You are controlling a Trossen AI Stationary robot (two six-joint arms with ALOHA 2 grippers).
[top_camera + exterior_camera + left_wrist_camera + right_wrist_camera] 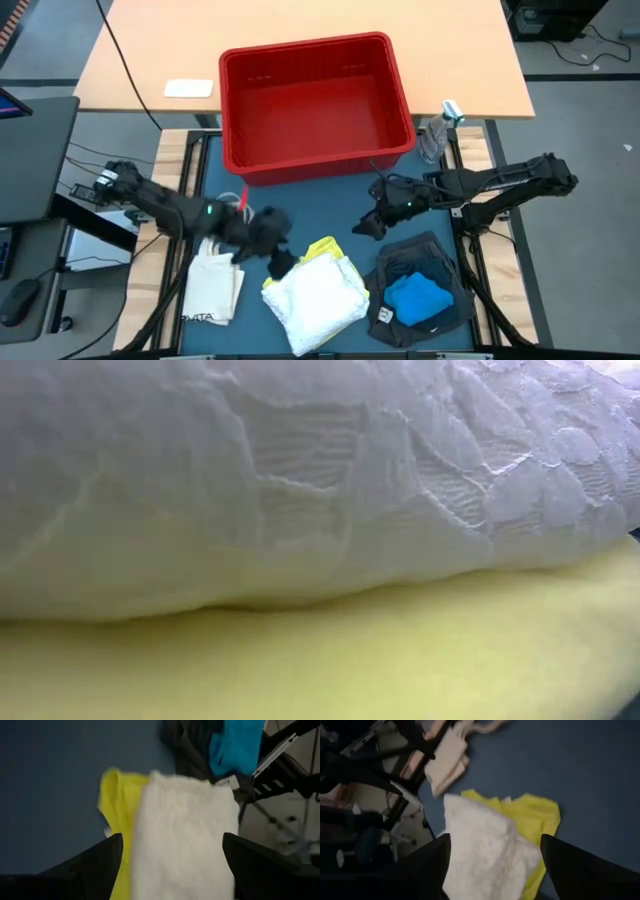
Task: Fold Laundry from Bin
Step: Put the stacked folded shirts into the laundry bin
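Observation:
The red bin [316, 150] stands at the far middle and looks empty. A white textured cloth [318, 295] lies folded on a yellow cloth [325, 248] at the near middle; both fill the low view, white [300, 470] over yellow [330, 660]. A bright blue cloth [420, 298] lies on dark grey and navy pieces [415, 255] at the near right. My left gripper [281, 260] is open at the white cloth's left edge, its fingers [107, 857] standing on either side above the cloth [185, 835]. My right gripper [364, 227] is open, off the pile's far right [480, 850].
A cream tote bag [214, 285] with long handles lies at the near left, under my left arm. A clear bottle [436, 132] stands by the bin's right side. A white flat object [189, 88] lies on the wooden table behind. Bare blue mat [330, 205] lies between bin and cloths.

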